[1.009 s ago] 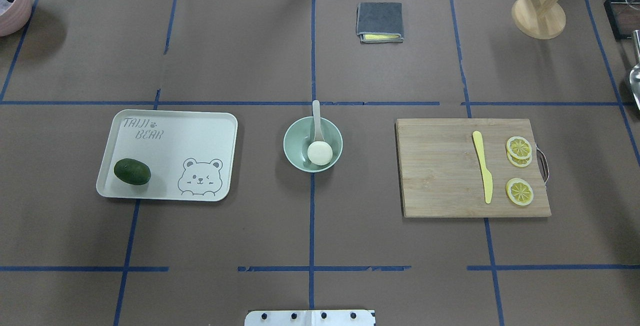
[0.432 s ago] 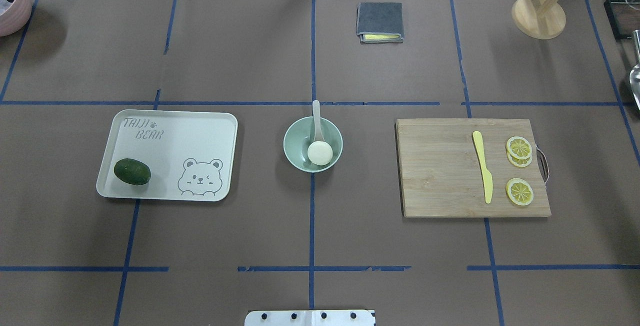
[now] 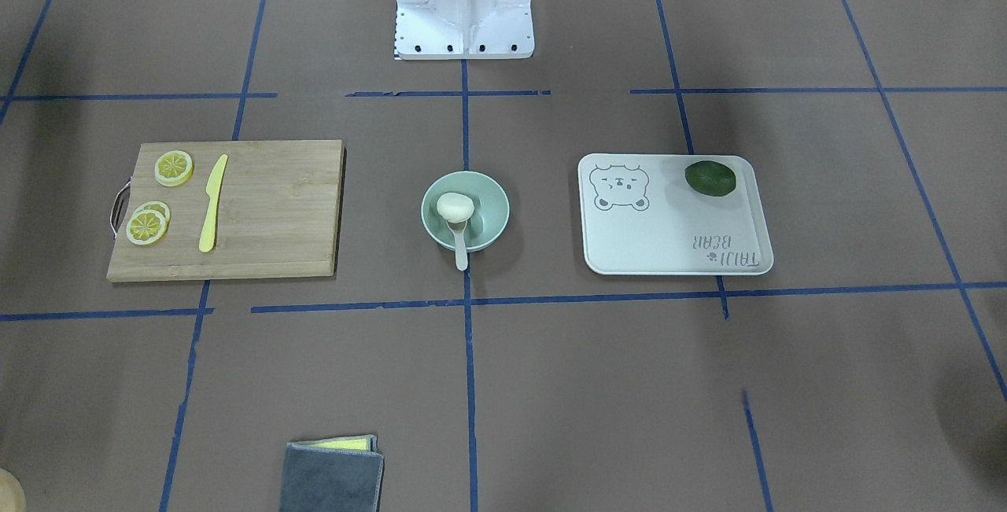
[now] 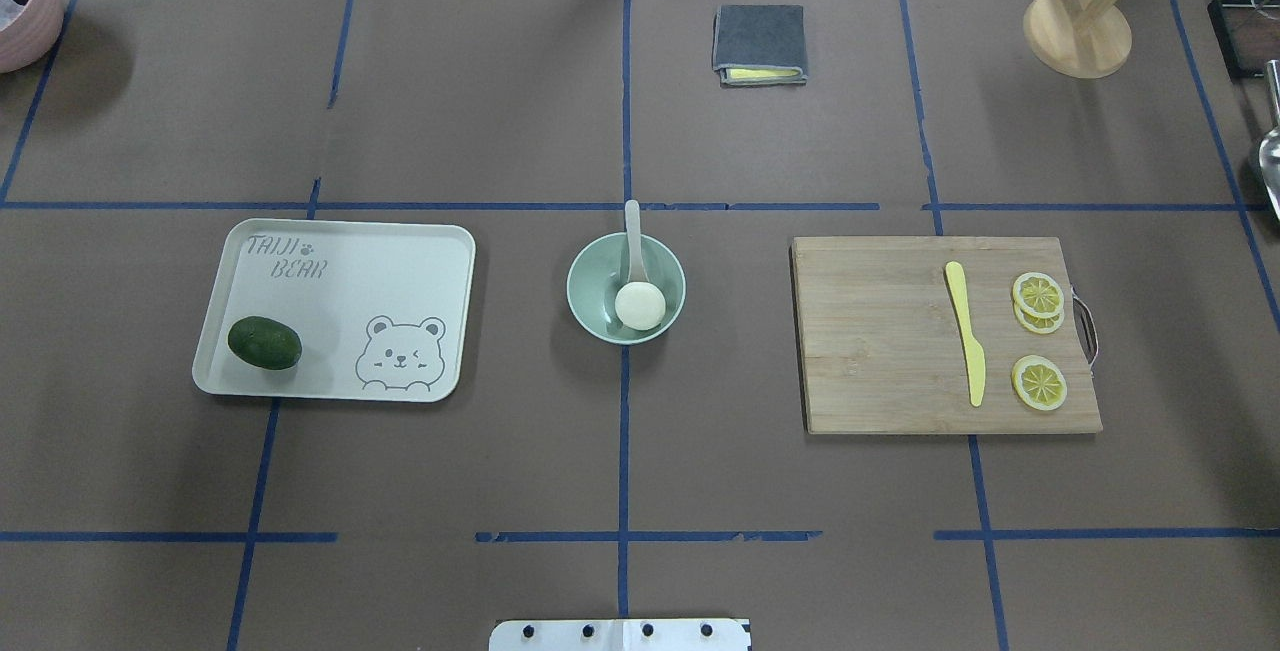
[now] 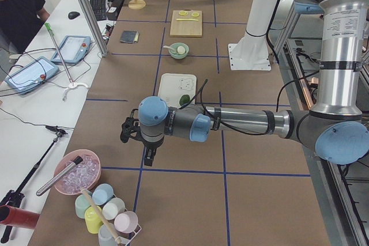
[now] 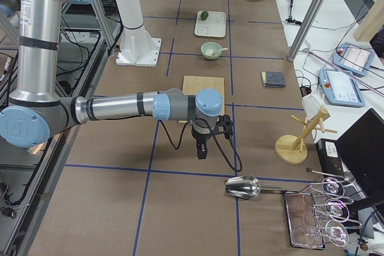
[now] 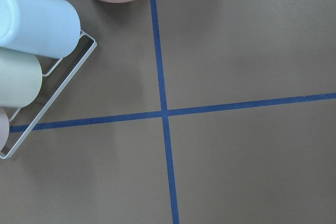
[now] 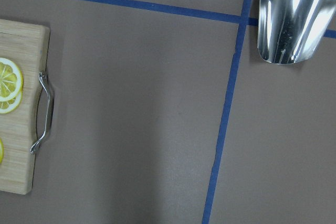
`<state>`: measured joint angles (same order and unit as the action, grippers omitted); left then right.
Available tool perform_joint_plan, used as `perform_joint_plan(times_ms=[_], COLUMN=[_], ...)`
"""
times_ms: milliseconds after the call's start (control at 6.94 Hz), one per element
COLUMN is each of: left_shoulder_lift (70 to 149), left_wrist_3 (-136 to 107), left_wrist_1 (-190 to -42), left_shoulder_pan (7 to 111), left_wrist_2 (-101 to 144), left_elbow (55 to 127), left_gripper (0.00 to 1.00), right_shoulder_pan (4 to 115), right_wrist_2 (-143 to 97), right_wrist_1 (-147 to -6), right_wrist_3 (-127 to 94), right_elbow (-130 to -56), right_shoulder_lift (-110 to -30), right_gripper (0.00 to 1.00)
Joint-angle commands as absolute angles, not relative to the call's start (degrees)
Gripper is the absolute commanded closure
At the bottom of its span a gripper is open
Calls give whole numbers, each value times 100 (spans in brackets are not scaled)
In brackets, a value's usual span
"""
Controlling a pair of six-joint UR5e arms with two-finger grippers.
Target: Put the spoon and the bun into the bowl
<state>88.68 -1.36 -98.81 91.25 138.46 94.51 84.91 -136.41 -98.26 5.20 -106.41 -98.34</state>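
Observation:
The pale mint-green bowl (image 4: 595,296) stands at the table's middle and also shows in the front view (image 3: 489,217). The white bun (image 4: 640,305) lies inside it, on the scoop of the beige spoon (image 4: 632,231). The spoon's handle leans out over the far rim; bun (image 3: 455,206) and spoon (image 3: 460,251) show the same in the front view. My left gripper (image 5: 149,159) hovers far off near the table's left end, and my right gripper (image 6: 201,151) near the right end. Both show only in the side views, so I cannot tell whether they are open or shut.
A cream bear-print tray (image 4: 400,271) with a dark green avocado (image 4: 264,343) lies left of the bowl. A wooden cutting board (image 4: 880,341) with a yellow knife (image 4: 966,331) and lemon slices (image 4: 1038,383) lies right. A folded grey cloth (image 4: 759,43), a wooden stand (image 4: 1077,31), a metal scoop (image 8: 294,14) and a cup rack (image 7: 31,40) sit at the edges.

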Motion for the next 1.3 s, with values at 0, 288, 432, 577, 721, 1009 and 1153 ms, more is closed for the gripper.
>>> perform_joint_plan(times_ms=[0,288,432,577,721,1009,1153], left_shoulder_lift=[8851,8745,8736,8736,8736,8745,8763], left_wrist_3=[-132,-114,-114,-114,-114,-114,-114], left_wrist_1=[-9888,-9896,-9896,-9888,-9888,-9896,-9896], left_shoulder_pan=[9123,9114,9114,9114,9114,9114,9114], left_wrist_2=[13843,13634,13232,13228,13236,13245,13245], left_elbow=[9439,9509,9553,9562,9562,9562,9571], left_gripper=[0,0,0,0,0,0,0], right_shoulder_pan=[8490,8490,8490,8490,8490,8490,8490], right_wrist_2=[-13641,-13641,-13606,-13597,-13588,-13588,-13588], right_wrist_1=[-9826,-9817,-9800,-9695,-9694,-9694,-9694], right_wrist_3=[519,527,527,527,519,527,527], right_elbow=[-10644,-10652,-10652,-10652,-10644,-10643,-10635], right_shoulder_lift=[-9826,-9800,-9782,-9782,-9782,-9782,-9782], right_gripper=[0,0,0,0,0,0,0])
